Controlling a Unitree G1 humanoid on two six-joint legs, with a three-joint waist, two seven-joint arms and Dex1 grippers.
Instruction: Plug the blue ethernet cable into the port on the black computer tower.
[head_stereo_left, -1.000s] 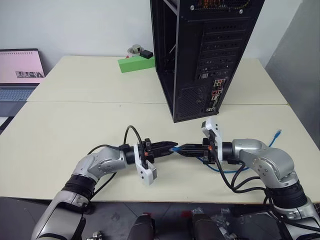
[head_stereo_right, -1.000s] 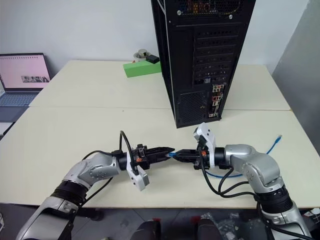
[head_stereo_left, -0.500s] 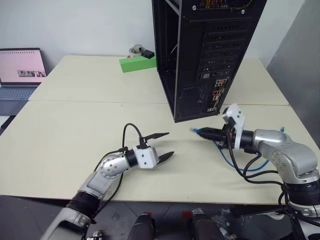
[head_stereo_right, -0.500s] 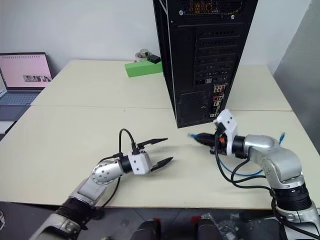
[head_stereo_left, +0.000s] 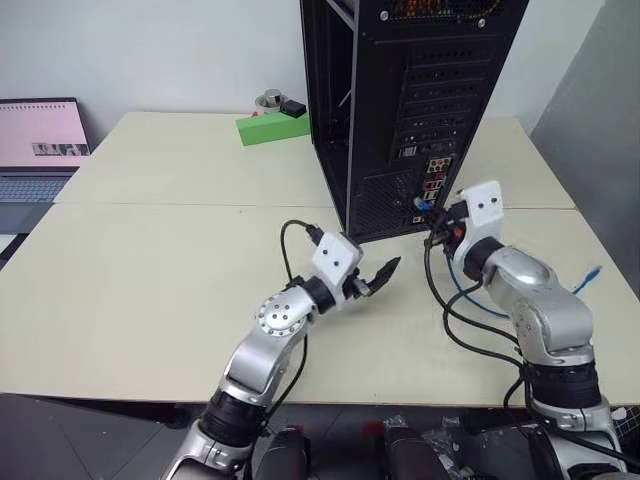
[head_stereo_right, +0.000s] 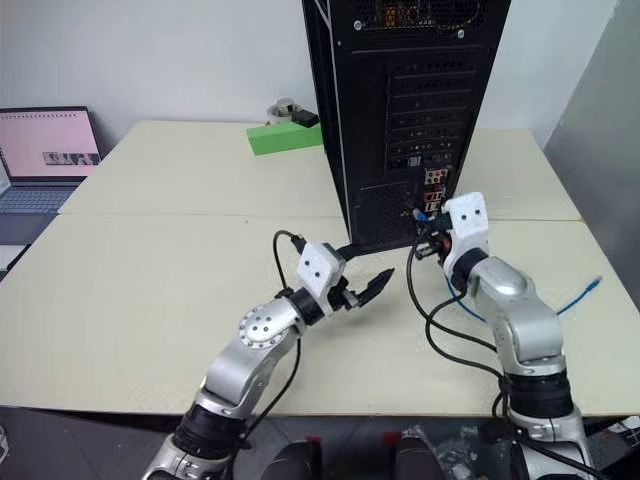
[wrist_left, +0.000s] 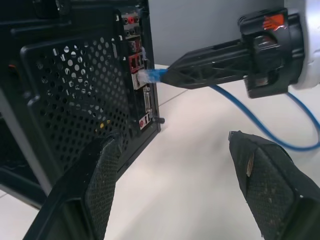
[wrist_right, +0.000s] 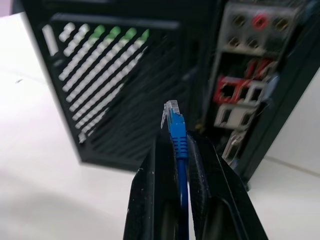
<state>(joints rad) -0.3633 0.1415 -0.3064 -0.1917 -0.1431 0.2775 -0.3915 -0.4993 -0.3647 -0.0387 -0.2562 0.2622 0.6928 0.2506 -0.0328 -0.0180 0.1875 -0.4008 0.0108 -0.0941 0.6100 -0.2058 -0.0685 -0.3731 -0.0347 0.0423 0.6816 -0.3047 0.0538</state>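
Beside perforated black computer tower (wrist_left: 75, 110): right end effector (wrist_right: 175, 145) pinching blue ethernet cable (wrist_right: 176, 131); left end effector (wrist_left: 175, 185) spread wide.

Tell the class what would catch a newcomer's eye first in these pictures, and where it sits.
The black tower stands tall at the middle of the table, rear panel facing the robot. Close in front of its connectors, the right claw is shut on the blue cable, its plug near the port. The left claw hangs open beside it.

A wide, pale cream surface (head_stereo_left: 150, 270) made of adjoining tabletops stands against a plain white wall (head_stereo_left: 150, 50). An open laptop with a pink screen (head_stereo_left: 40, 135) sits beside its far left edge.
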